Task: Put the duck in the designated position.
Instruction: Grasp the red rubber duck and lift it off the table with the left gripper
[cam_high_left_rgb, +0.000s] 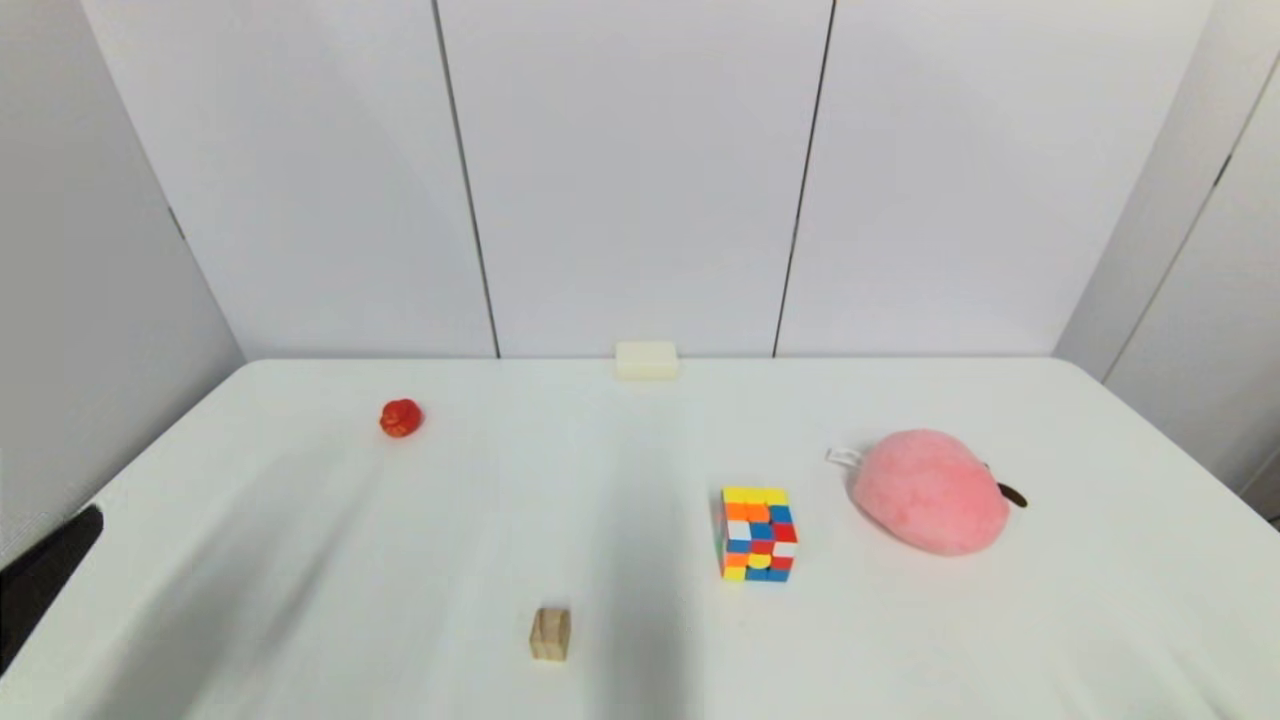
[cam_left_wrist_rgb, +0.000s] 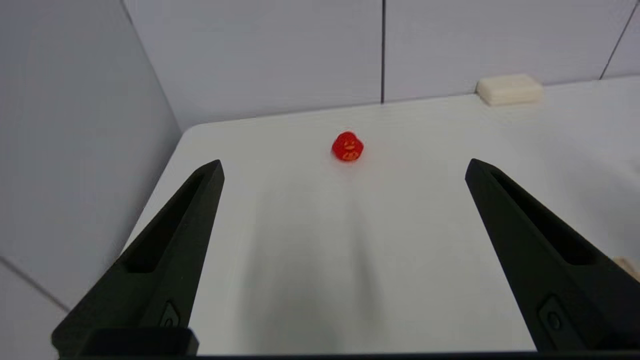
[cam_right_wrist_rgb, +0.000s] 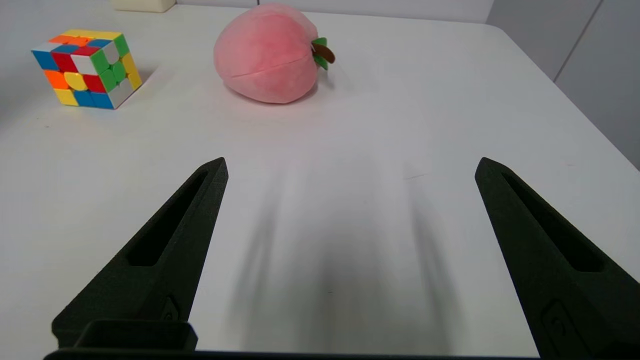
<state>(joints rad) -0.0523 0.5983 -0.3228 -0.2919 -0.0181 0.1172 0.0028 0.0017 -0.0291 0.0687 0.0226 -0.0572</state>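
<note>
Red toy duck (cam_left_wrist_rgb: 347, 146) sat alone on far left part of white desk (cam_high_left_rgb: 600, 480), well apart from puzzle cube (cam_high_left_rgb: 757, 533). My left gripper (cam_left_wrist_rgb: 344, 167) wide open, empty, duck ahead between fingers but well short. Right gripper (cam_right_wrist_rgb: 350, 165) wide open, empty, idle. Duck looked light, glossy, likely slippery: pinch across rounded body, low.
</note>
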